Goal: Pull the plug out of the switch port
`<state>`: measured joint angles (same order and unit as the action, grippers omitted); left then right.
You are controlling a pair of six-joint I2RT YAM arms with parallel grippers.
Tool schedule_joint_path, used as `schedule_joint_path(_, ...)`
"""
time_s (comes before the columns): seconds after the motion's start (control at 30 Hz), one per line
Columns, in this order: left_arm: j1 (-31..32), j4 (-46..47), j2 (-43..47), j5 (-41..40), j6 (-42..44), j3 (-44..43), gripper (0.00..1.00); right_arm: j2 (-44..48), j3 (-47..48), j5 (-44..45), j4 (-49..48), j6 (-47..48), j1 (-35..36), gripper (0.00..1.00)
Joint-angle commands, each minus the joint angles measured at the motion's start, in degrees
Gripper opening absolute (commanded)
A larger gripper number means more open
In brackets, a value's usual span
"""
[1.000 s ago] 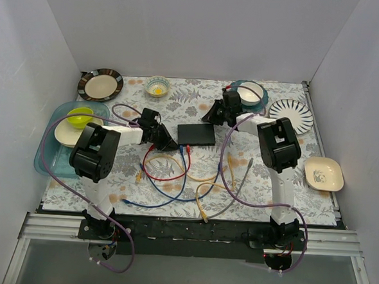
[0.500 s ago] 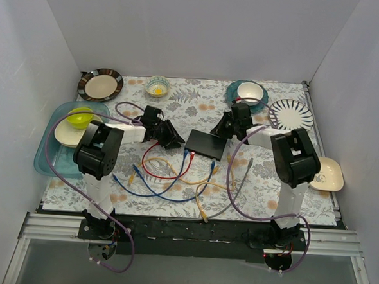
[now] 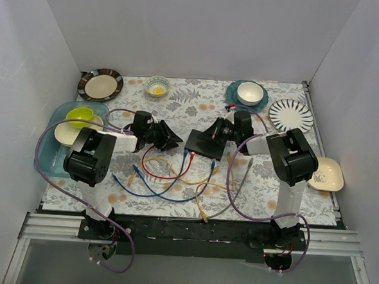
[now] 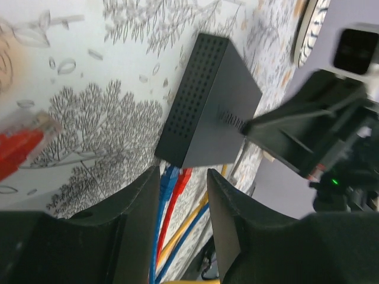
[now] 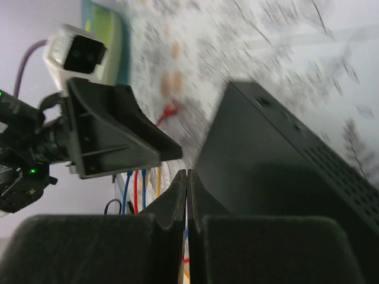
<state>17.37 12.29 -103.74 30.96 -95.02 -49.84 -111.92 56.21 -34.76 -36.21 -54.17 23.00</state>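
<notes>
The switch point(image 3: 204, 143) is a flat black box in the middle of the floral cloth. A blue plug point(image 3: 186, 153) and a red plug point(image 3: 192, 153) sit in sockets on its near edge. My left gripper point(image 3: 175, 140) is open, just left of the switch and apart from it. In the left wrist view the switch point(image 4: 213, 112) lies ahead, and the blue plug point(image 4: 170, 175) and red plug point(image 4: 185, 175) show between my open fingers point(image 4: 183, 198). My right gripper point(image 3: 212, 132) is shut and empty over the switch's far edge. Its closed tips point(image 5: 187, 173) point past the switch point(image 5: 284, 171).
Loose blue, red, yellow and grey cables point(image 3: 174, 180) sprawl near the switch. A loose red plug point(image 4: 23, 139) lies left of it. A blue tray point(image 3: 43, 159) with bowls is at the left. Plates and bowls point(image 3: 291, 115) line the back and right.
The switch has slid right and turned. My right gripper has risen and moved nearer over its far edge. My left gripper has risen a little.
</notes>
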Motion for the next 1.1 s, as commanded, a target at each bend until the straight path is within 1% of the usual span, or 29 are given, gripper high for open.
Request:
schedule_joint_path(0.0,0.1,9.1,1.6,7.1,-2.0,3.8,0.37,-2.0,-3.2,-6.5,-8.4,-5.3,0.0,0.01)
schedule_joint_path(0.13,0.2,11.8,1.0,8.7,-1.6,5.2,0.36,-3.0,-2.0,-5.8,-4.0,-3.0,0.2,0.01)
schedule_joint_path(0.37,0.1,16.9,-2.2,11.4,-3.4,7.0,0.32,-4.4,0.9,-4.0,7.7,2.0,0.2,0.01)
schedule_joint_path(0.47,0.5,18.0,-3.1,11.8,-3.9,7.9,0.31,-4.8,1.1,-3.8,10.0,3.1,0.2,0.01)
schedule_joint_path(0.73,0.8,15.2,-4.4,8.0,-2.6,8.3,0.3,-5.8,2.5,-3.0,12.7,4.3,0.2,0.01)
schedule_joint_path(1.07,3.0,14.7,-8.5,7.7,-3.1,4.2,0.31,-6.9,2.9,-2.9,13.5,4.3,0.2,0.01)
